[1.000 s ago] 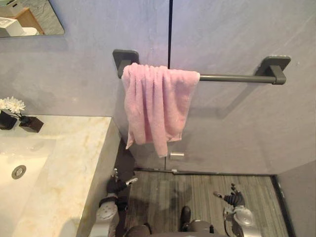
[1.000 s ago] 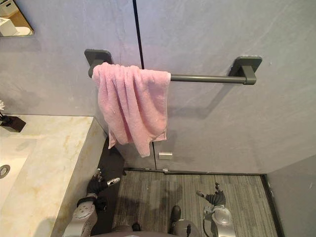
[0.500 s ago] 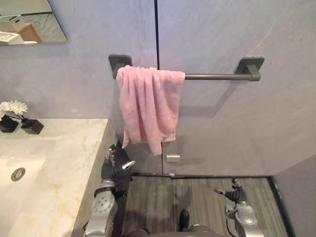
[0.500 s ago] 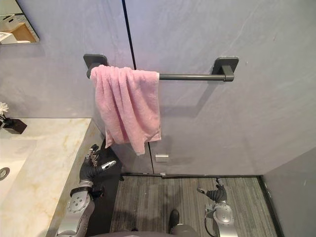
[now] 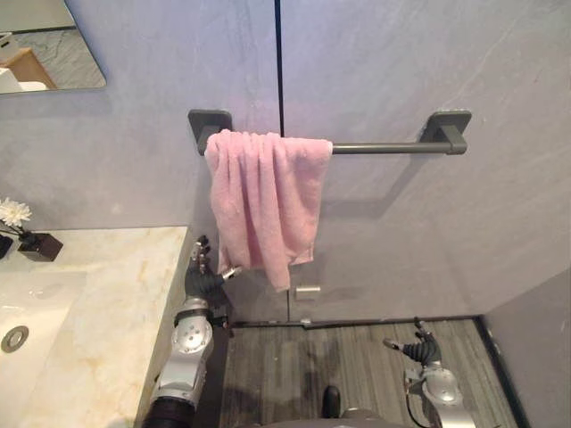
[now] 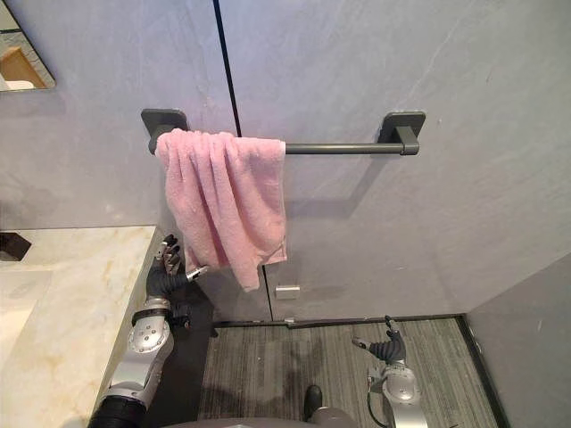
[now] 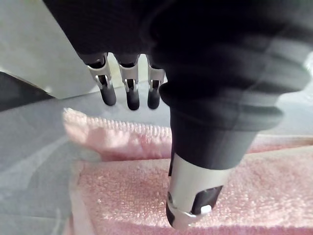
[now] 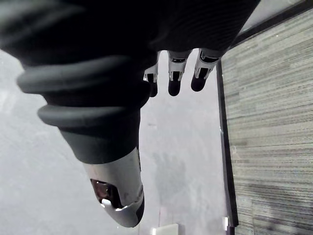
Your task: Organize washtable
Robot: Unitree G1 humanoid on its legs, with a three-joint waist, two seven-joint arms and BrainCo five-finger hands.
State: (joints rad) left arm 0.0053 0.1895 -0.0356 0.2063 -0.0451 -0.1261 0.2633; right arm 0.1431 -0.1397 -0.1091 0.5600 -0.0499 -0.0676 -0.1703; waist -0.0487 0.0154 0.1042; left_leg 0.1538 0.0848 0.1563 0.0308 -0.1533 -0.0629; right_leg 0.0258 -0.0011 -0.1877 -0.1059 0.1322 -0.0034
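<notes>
Left eye view: the pink towel (image 5: pixel 263 201) hangs bunched at the left end of the towel bar (image 5: pixel 384 147), beside the marble washtable (image 5: pixel 107 303); the left hand (image 5: pixel 207 275) sits just under its lower edge, fingers straight, thumb apart, holding nothing, and the right hand (image 5: pixel 416 346) hangs low over the floor (image 5: pixel 348 357), fingers loose and empty. Risk: the towel is only draped, so a tug on one hanging fold would likely slide it off the bar onto the floor.
</notes>
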